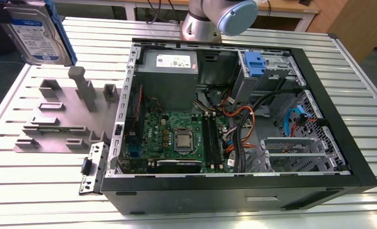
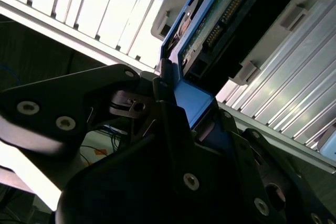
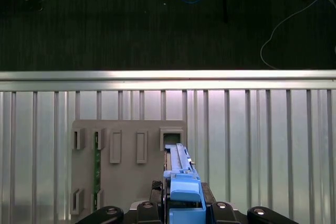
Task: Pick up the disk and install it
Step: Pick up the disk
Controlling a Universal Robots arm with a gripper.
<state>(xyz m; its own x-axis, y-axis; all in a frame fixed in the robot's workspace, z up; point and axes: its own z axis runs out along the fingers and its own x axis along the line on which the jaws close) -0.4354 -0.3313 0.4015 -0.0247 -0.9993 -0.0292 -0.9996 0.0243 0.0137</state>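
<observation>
The disk [image 1: 37,28], a silver drive with a white-and-blue label in a blue carrier, hangs upright in the air at the exterior view's far left, above the grey holder plate [image 1: 55,119]. In the second wrist view my gripper [image 2: 178,103] is shut on the carrier's blue end, with the disk [image 2: 210,19] reaching away from the black fingers [image 2: 168,124]. In the first wrist view the disk [image 3: 181,177] shows edge-on between the gripper's [image 3: 184,208] fingers, over the holder plate [image 3: 126,150].
An open computer case [image 1: 239,191] lies on the slatted metal table [image 1: 23,191], with motherboard [image 1: 175,138], cables and a drive bay holding a narrower blue bracket [image 1: 254,63]. The arm's base [image 1: 220,16] stands behind the case. The table's edge [image 3: 168,77] and dark floor lie beyond the plate.
</observation>
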